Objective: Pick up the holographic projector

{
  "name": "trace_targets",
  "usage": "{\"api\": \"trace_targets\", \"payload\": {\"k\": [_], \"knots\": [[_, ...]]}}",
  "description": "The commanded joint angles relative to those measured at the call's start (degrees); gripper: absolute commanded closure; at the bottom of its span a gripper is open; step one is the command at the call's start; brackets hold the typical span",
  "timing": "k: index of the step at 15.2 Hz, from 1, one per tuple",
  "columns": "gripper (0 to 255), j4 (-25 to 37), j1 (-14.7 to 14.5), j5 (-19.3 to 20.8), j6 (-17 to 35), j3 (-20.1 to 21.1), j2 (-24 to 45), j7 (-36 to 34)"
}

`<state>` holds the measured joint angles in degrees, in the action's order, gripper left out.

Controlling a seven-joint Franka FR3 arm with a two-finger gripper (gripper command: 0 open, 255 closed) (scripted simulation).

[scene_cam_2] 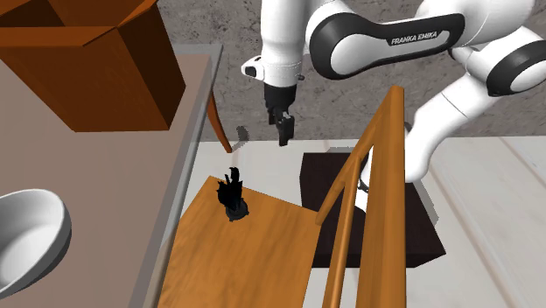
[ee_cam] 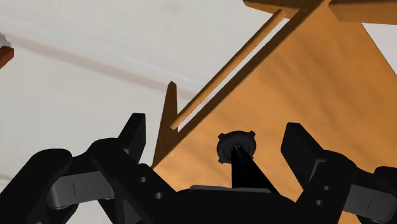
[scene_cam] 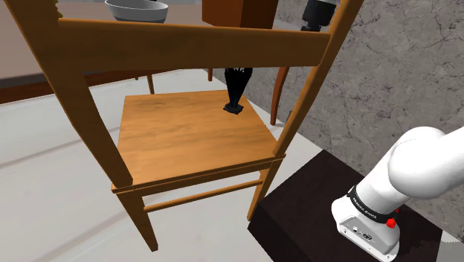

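The holographic projector (scene_cam: pixel 236 89) is a small black upright piece on a round base. It stands near the back corner of a wooden chair seat (scene_cam: pixel 186 134), and it also shows in the second exterior view (scene_cam_2: pixel 233 194). My black gripper (scene_cam_2: pixel 282 129) hangs in the air above the projector and toward that view's right, touching nothing. In the wrist view the fingers (ee_cam: pixel 135 130) stand wide apart, and my gripper (ee_cam: pixel 215 127) is open. The projector (ee_cam: pixel 236 149) sits below it, between the two fingers and clear of both.
The chair's backrest rail (scene_cam: pixel 186 36) and its posts (scene_cam_2: pixel 359 192) rise close to the arm. A table edge (scene_cam_2: pixel 179 175) borders the seat, carrying a brown box (scene_cam_2: pixel 87 61) and a white bowl (scene_cam_2: pixel 26 236). The dark stand (scene_cam: pixel 312 216) sits beside the chair.
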<state>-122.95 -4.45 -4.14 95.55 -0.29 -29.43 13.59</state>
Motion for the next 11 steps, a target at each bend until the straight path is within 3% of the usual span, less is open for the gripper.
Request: {"api": "trace_targets", "payload": {"k": [1,11], "knots": [[0,4.0,-1.2,0.3,0.3,0.6,4.1,2.4],[0,25.0,-6.7,2.8,-0.8,5.1,23.6,12.4]]}}
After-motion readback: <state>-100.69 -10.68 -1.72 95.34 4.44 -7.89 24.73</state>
